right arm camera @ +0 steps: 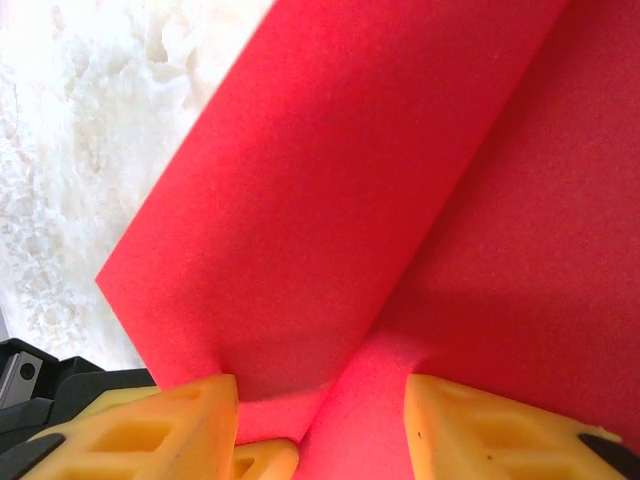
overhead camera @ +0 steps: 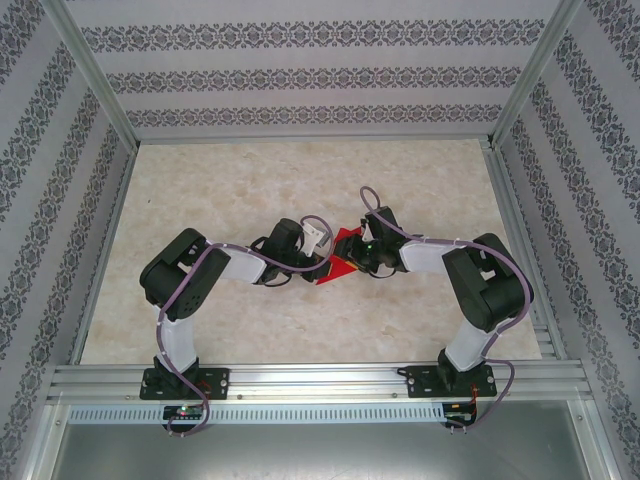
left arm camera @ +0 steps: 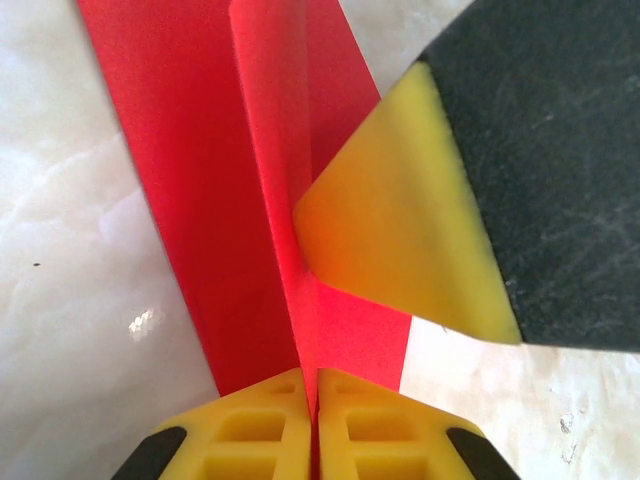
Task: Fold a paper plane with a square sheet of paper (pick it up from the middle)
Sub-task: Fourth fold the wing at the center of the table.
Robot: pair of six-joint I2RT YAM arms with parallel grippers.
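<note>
Left jaws are pressing together on the red paper (left arm camera: 200,200). Their yellow fingers (left arm camera: 250,435) are meeting on the near end of an upright ridge that is running up the middle of the sheet in the left wrist view, with red panels spreading to either side over the pale table (left arm camera: 60,300). Right jaws are standing spread. In the right wrist view their two yellow fingers (right arm camera: 150,430) are sitting well apart at the bottom edge, and a crease in the paper (right arm camera: 350,200) is running up between them, with one broad panel lying to its left and another to its right. In the left wrist view, one yellow fingertip (left arm camera: 400,230) of the right jaws is touching the right face of the ridge. From above, the paper (overhead camera: 345,258) is lying near the middle of the marbled table (overhead camera: 250,180), partly folded and showing a pointed outline. It is sitting between the left arm (overhead camera: 235,265) and the right arm (overhead camera: 430,255), which are reaching in from either side and meeting over it.
</note>
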